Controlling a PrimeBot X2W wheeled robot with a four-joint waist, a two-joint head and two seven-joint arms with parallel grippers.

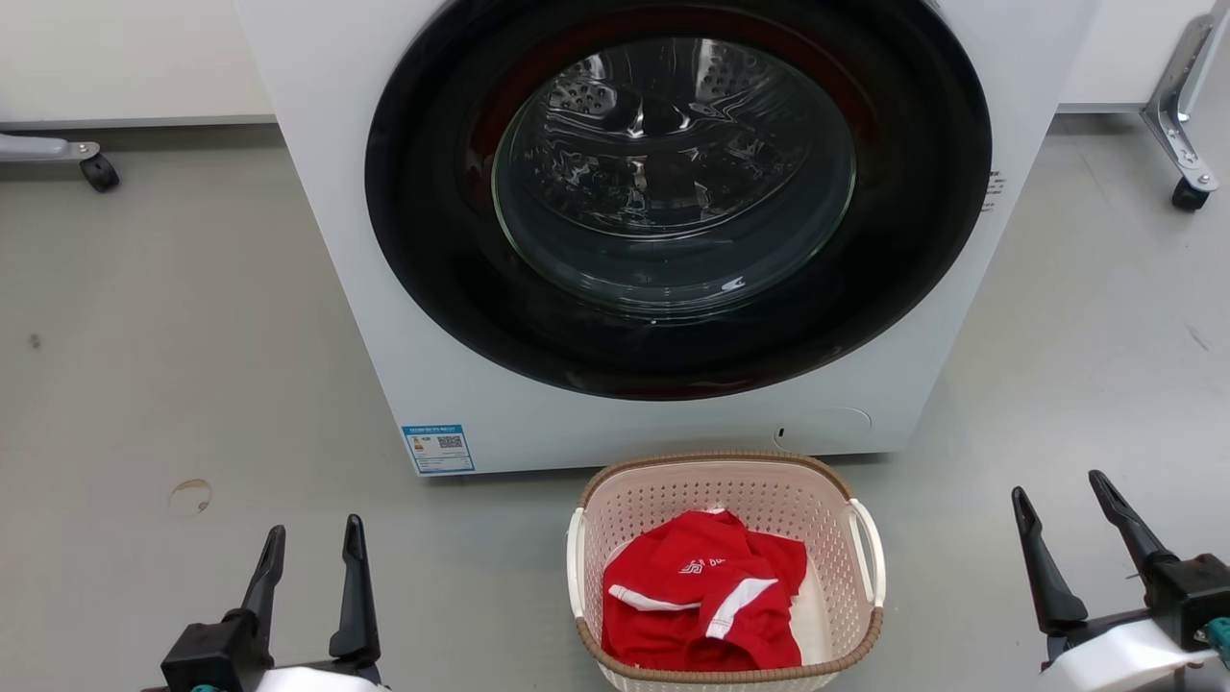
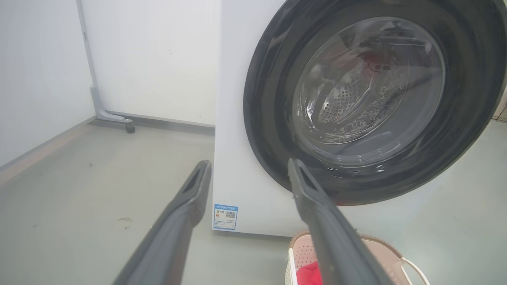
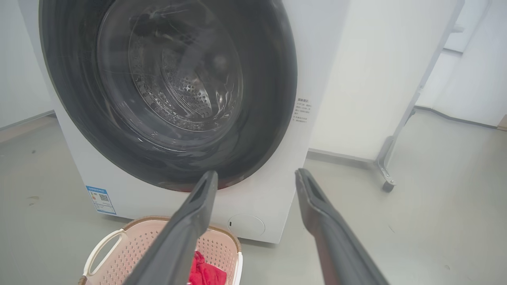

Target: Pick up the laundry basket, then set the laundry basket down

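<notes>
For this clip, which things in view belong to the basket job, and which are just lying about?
Job: laundry basket, left tool, right tool, both open, clear of the basket.
Lying about: washing machine, red garment in the basket, blue sticker, floor stain, wheeled frame leg.

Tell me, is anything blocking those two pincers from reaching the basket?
Nothing visible. Only floor lies between the left pincer and the basket, and between the right pincer and it. The washing machine stands behind the basket.
</notes>
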